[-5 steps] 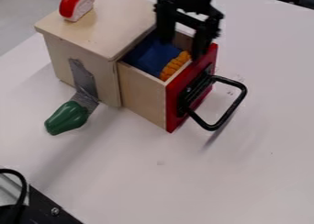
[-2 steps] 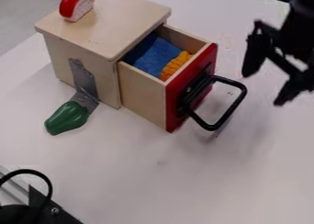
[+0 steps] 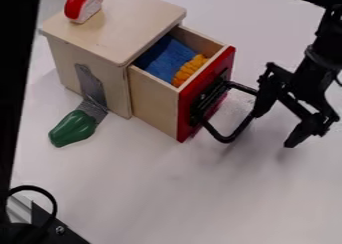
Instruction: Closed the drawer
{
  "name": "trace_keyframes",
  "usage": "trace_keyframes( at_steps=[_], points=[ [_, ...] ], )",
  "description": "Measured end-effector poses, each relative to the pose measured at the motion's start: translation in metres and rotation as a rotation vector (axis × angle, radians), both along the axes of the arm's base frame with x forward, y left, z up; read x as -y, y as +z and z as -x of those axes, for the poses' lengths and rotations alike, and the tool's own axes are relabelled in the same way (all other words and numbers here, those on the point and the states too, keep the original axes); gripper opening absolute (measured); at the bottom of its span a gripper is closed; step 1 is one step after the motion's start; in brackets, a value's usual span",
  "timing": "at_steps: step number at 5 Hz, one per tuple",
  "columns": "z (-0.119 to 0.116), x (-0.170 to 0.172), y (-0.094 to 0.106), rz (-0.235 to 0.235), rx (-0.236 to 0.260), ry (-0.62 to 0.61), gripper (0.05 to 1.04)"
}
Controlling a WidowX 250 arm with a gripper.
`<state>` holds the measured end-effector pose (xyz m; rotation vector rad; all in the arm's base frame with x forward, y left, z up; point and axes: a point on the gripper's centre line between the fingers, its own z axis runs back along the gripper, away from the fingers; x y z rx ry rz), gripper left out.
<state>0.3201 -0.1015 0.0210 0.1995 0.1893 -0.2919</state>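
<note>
The drawer (image 3: 155, 101) is pale, smooth wood with a flat red front (image 3: 191, 114) and a bent black handle (image 3: 229, 137). It stands open from a boxy wooden cabinet (image 3: 90, 70) near the bench's (image 3: 200, 198) far left corner. Inside are a soft-looking blue cloth (image 3: 163, 60) and a lumpy orange thing (image 3: 190, 69). Creased silvery tape (image 3: 91, 85) runs down the cabinet's side to the bench, a glossy, ribbed green pepper (image 3: 72, 129) at its end. A rounded red-and-white toy (image 3: 83, 6) sits on the cabinet top. The black hand (image 3: 278, 123) is released, its fingers spread, beside the handle's outer end; whether they touch, I cannot tell. The drawer lies left of it in the view.
</note>
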Motion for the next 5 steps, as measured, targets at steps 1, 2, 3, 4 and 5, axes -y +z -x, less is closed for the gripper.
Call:
trace_keyframes(
  at_steps=[1,2,3,4,5],
  points=[
    [0.003,-0.012,-0.014,-0.023,-0.042,0.022,1.000],
    [0.002,-0.017,-0.007,-0.008,-0.033,0.030,1.000],
    [-0.004,-0.007,0.032,0.066,0.061,0.007,1.000],
    [-0.006,-0.002,0.058,0.106,0.107,-0.012,1.000],
    [-0.007,-0.003,0.062,0.140,0.123,-0.008,1.000]
  ],
)
